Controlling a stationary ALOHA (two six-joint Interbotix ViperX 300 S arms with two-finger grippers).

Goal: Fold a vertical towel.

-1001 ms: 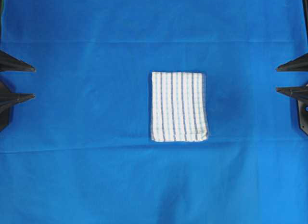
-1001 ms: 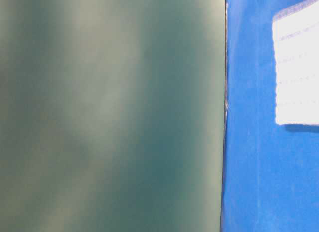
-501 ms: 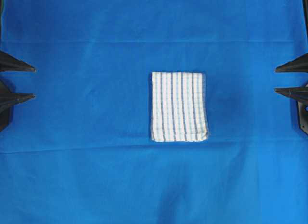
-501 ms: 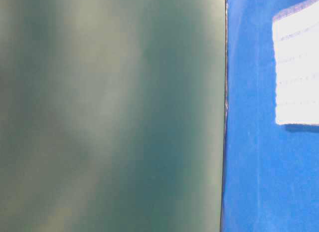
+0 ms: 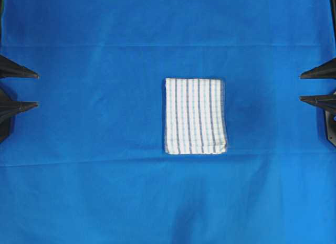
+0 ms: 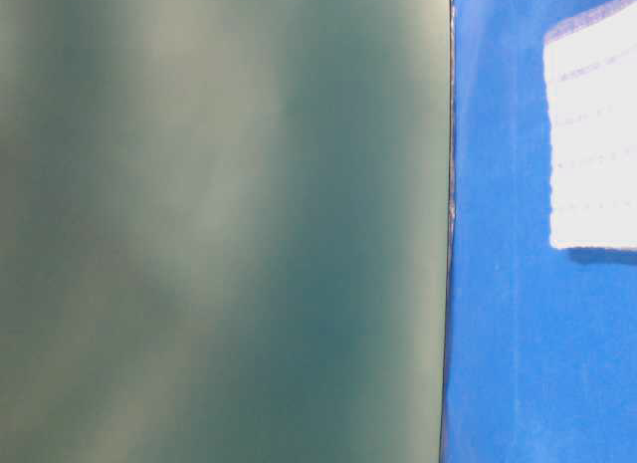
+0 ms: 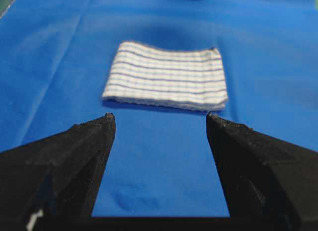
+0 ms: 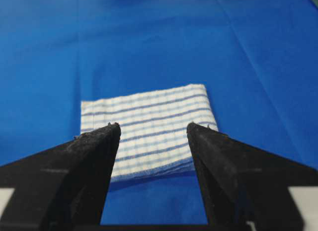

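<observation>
Here the rectangular white woven towel [image 5: 196, 116], crossed by thin blue and dark-blue stripes, lies folded into a compact block near the middle of the surface, which is covered by a plain bright-blue sheet [image 5: 105, 191] showing a few shallow creases. In the overhead view its stripes run from the far edge toward the near edge, and its layered edges show along the bottom. The black left gripper [image 5: 38, 89] sits at the left border of that view and the black right gripper [image 5: 300, 87] at the right border, each well apart from the towel, which lies between them. Both grippers have their pointed fingers spread wide with nothing between them. From the left wrist camera the towel rests flat ahead of the left gripper [image 7: 160, 119], beyond its fingertips and not touching them. From the right wrist camera the towel is seen through the gap of the right gripper [image 8: 153, 128], again lying on the sheet and free of contact. The table-level view catches only a bright, washed-out corner of the towel [image 6: 594, 144] beside a blurred grey-green area [image 6: 219, 224].
</observation>
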